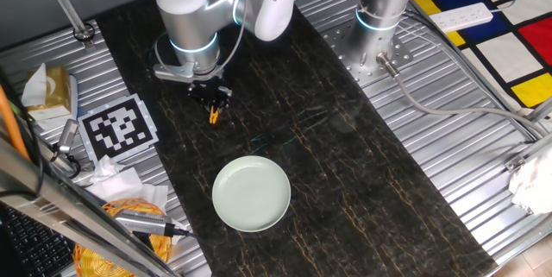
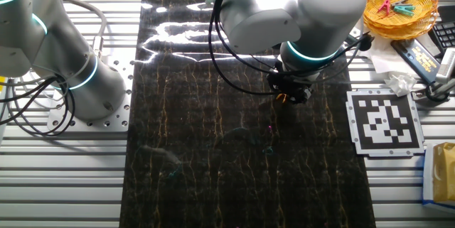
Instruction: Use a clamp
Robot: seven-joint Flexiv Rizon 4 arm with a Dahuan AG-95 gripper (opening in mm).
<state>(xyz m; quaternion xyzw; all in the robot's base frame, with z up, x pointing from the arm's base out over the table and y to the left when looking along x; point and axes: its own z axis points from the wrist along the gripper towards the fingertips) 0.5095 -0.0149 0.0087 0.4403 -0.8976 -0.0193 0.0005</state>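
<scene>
The clamp [image 1: 214, 115] is a tiny orange-yellow clip poking out below my gripper [image 1: 212, 100], whose black fingers are shut on its upper end. It hangs just over the dark mat, behind the pale green plate [image 1: 251, 192] and apart from it. The other fixed view shows my gripper [image 2: 290, 91] under the big grey wrist, with only a sliver of the orange clamp [image 2: 282, 99] visible at the fingertips. The plate is out of that view.
A black-and-white marker card [image 1: 119, 128] lies left of the mat. A yellow basket [image 2: 400, 8] of coloured clips stands at the table corner. A second arm's base [image 1: 373, 48] is bolted beside the mat. Tissues and tools clutter the left edge.
</scene>
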